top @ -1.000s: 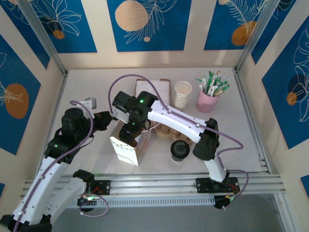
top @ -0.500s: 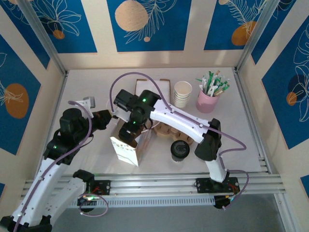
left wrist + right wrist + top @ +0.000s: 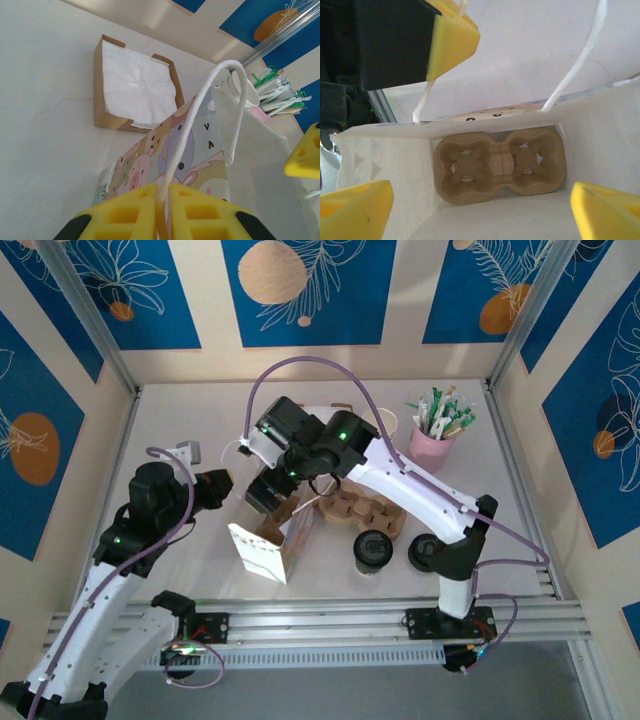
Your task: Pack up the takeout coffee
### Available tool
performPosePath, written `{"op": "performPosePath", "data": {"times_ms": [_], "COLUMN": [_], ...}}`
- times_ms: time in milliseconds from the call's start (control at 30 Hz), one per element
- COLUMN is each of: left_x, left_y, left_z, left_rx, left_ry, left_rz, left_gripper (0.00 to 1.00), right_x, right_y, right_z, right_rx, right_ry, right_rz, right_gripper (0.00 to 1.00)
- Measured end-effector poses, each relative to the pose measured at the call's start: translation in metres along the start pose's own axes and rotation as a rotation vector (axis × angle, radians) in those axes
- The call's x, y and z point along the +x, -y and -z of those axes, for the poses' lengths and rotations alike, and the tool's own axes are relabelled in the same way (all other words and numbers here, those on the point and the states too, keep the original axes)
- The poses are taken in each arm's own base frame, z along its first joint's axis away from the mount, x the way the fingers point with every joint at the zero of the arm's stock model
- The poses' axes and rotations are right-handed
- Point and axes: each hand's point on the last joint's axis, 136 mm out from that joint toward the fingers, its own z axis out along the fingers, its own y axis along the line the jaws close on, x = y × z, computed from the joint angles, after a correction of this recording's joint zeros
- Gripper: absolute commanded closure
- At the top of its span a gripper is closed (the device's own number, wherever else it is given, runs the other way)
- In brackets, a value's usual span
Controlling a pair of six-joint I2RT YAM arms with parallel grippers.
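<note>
Left gripper pinches the bag's handle; right gripper hangs spread over the bag's mouth.

The left gripper's yellow pads are clamped on the white handle of the printed paper bag, holding that side up. The right gripper's 2 fingertips stand wide apart above the opening and grip nothing. Below them a 2-hole brown cup carrier lies flat on the bag's floor. The takeout coffee, black lid on, stands upright on the table, outside the bag and near its right side. A napkin box sits beyond the bag.
</note>
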Motion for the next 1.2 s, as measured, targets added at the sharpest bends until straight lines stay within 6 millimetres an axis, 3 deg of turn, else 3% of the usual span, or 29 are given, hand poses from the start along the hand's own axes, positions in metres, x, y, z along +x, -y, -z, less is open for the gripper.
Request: {"op": "performPosePath", "data": {"times_ms": [233, 333, 667, 1000, 1200], "left_x": [0.0, 0.0, -0.005, -0.012, -0.015], "left_y": [0.0, 0.0, 0.002, -0.01, -0.015], "left_z": [0.0, 0.0, 0.006, 0.025, 0.033], "left_rx": [0.0, 0.0, 0.005, -0.059, -0.083], "left_ry": [0.0, 0.0, 0.031, 0.114, 0.15], "left_rz": [0.0, 0.002, 0.047, 0.13, 0.19], "left_gripper": [0.86, 0.87, 1.0, 1.0, 1.0], "right_x": [0.002, 0.003, 0.007, -0.004, -0.011], "right_y": [0.01, 0.015, 0.018, 0.028, 0.039], "right_z": [0.001, 0.001, 0.001, 0.008, -0.014], "right_rx": [0.021, 0.035, 0.087, 0.14, 0.183], "right_ry": [-0.008, -0.009, -0.011, 0.049, 0.037], "right_rz": [-0.137, -0.223, -0.451, -0.572, -0.593], "right_gripper": [0.39, 0.44, 0.43, 0.43, 0.43]}}
